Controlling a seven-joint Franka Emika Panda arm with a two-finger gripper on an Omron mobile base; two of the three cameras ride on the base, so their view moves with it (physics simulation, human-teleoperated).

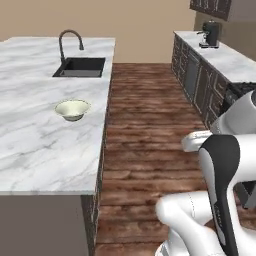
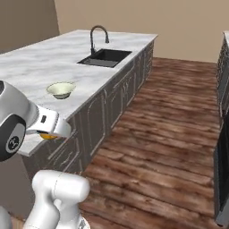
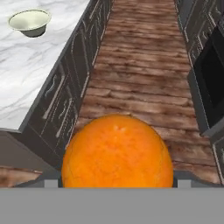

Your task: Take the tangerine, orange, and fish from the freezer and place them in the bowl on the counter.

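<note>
So far I have one round orange fruit (image 3: 117, 151) clamped in my pincer (image 3: 117, 183), low in the middle of the hand view; whether it is the orange or the tangerine I cannot tell. The bowl (image 3: 29, 22) sits at the upper left of that frame on the counter (image 3: 26, 78), and looks empty. I judge all three items remain undelivered.

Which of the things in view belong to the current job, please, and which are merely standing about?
Job:
- orange fruit, held in the gripper
- bowl, empty
- counter, under the bowl

Standing about:
- sink and faucet
- coffee machine on the far counter
</note>
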